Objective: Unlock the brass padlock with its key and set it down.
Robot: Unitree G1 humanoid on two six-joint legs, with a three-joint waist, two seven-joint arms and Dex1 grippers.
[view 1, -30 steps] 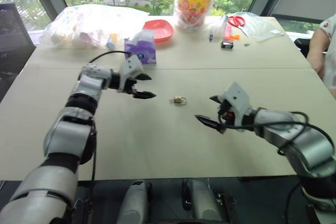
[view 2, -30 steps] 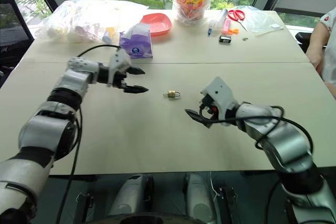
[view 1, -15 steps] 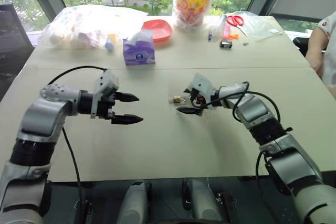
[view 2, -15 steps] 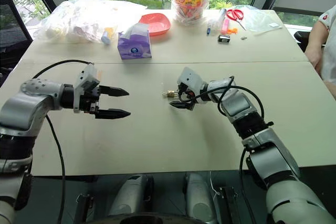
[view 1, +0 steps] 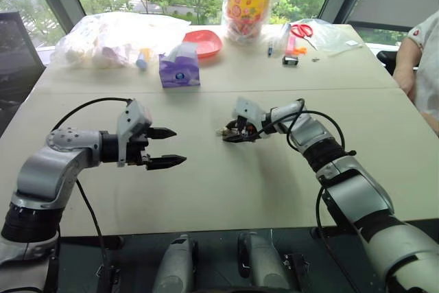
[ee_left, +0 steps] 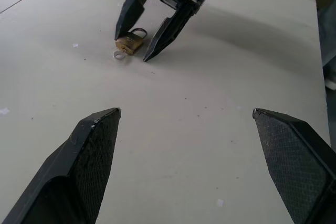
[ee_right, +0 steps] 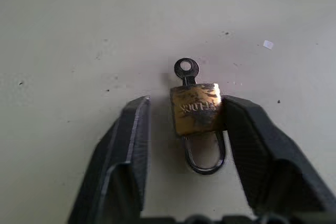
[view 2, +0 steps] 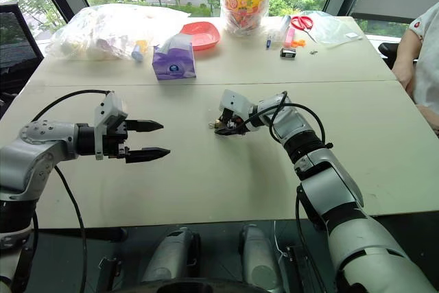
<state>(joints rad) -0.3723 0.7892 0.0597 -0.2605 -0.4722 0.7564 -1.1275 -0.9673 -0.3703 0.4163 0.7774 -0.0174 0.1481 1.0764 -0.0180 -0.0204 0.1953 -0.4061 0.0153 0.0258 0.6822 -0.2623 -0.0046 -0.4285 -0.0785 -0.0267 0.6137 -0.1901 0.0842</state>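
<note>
On the wide pale tabletop (view 1: 206, 190), mid-table, the right gripper (ee_right: 181, 145) is down with its two black fingers straddling the small golden-yellow brass padlock (ee_right: 195, 109), one pad touching its side, the other just clear. The left gripper (view 1: 163, 147) waits well apart, jaws spread, empty. The thin silvery key (ee_right: 186, 70) sits in the lock's base. A one-sided squeeze may shove or spin the padlock away.

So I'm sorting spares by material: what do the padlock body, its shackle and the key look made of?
The padlock body looks like brass: golden yellow, scuffed, with stamped lettering. Its shackle looks like plain steel, thin and silvery grey. The key seems dark metal, though only its round head shows.
</note>
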